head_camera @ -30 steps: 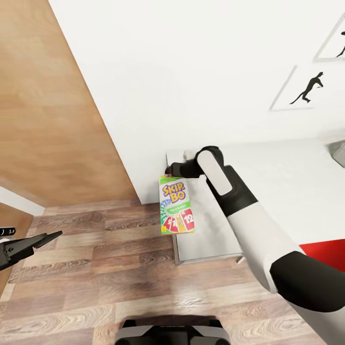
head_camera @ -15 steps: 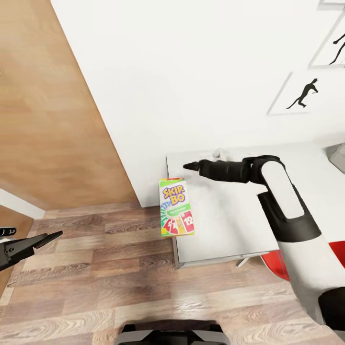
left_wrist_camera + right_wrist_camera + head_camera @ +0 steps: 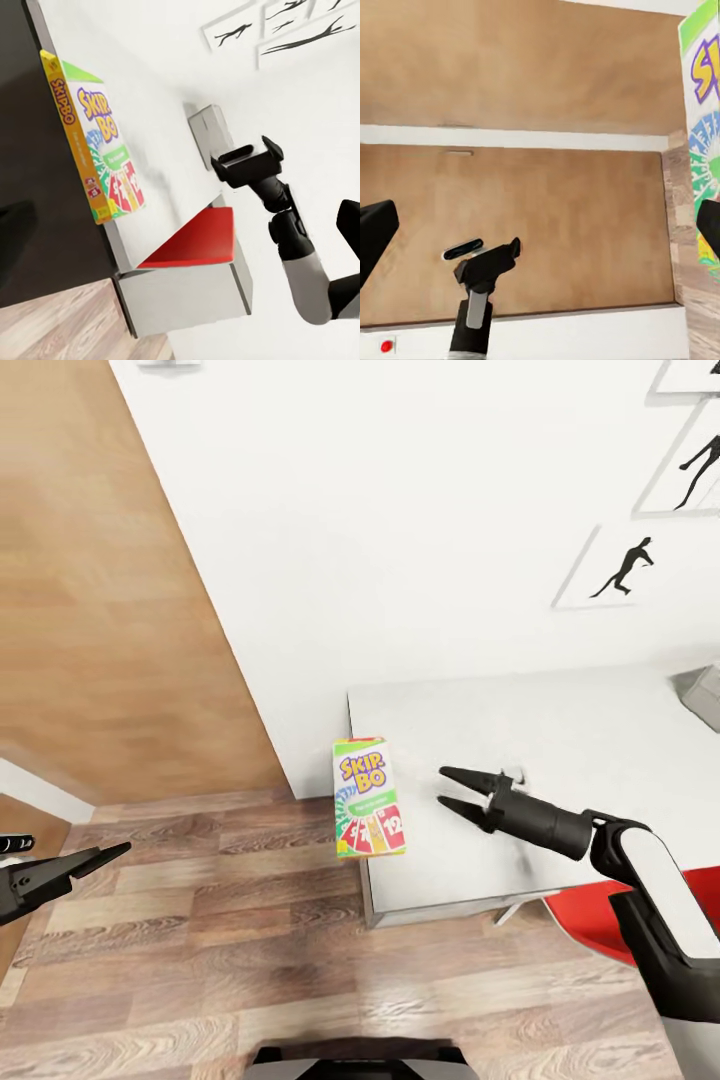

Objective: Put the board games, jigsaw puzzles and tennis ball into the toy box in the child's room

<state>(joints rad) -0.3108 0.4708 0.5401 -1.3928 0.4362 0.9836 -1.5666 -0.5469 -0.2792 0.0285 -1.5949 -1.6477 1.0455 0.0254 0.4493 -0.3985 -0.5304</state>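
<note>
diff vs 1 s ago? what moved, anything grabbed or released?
The right gripper let go of the Skip-Bo box and pulled back from the box's top edge to beside it, over the desk; its jaws are open and apart from the box. The box stayed at the desk's left edge, overhanging the floor. The left gripper did not move. The camera shifted slightly.

Your left pincer [image 3: 95,853] is cut off at the head view's left edge, but the left wrist view shows its jaws open. The grey bin [image 3: 702,692] is clipped at the right edge. In the right wrist view, the Skip-Bo box [image 3: 701,142] runs off the frame's right side.
</note>
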